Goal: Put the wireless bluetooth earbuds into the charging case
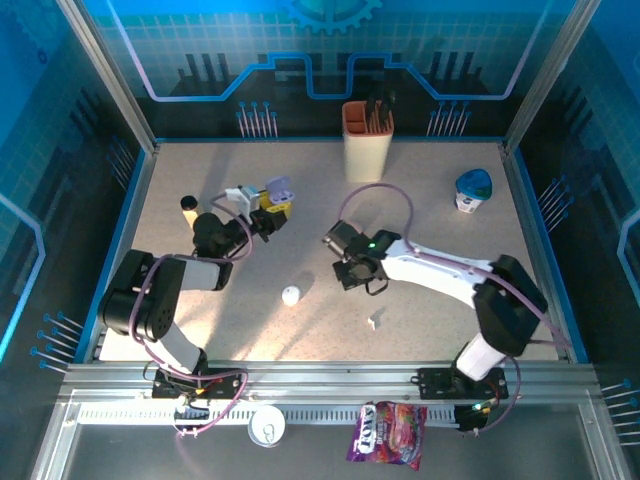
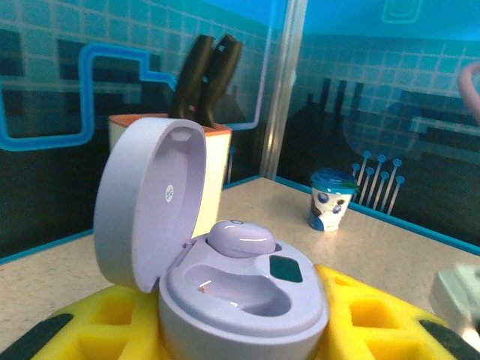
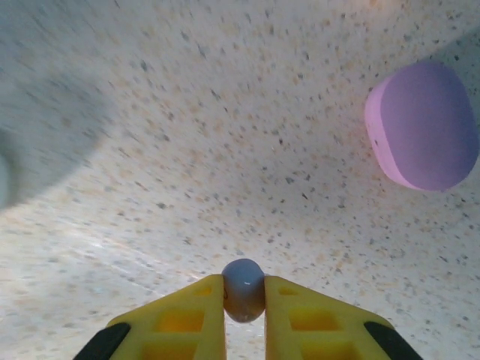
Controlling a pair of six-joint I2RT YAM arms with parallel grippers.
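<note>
My left gripper (image 2: 244, 330) is shut on a lilac charging case (image 2: 247, 300), its yellow fingers (image 2: 375, 315) pressing on both sides of the base. The lid (image 2: 146, 202) stands open. One lilac earbud (image 2: 240, 238) sits in the far socket, and the near socket (image 2: 240, 289) is bare. In the top view this case (image 1: 278, 190) is left of centre, held above the table. My right gripper (image 3: 244, 300) is shut on a small bluish-lilac earbud (image 3: 244, 289) just above the speckled table, near the centre (image 1: 360, 272).
A white case (image 1: 291, 295) and a tiny white piece (image 1: 373, 322) lie in front. At the back stand a knife block (image 1: 367, 140) and a blue-lidded cup (image 1: 473, 190).
</note>
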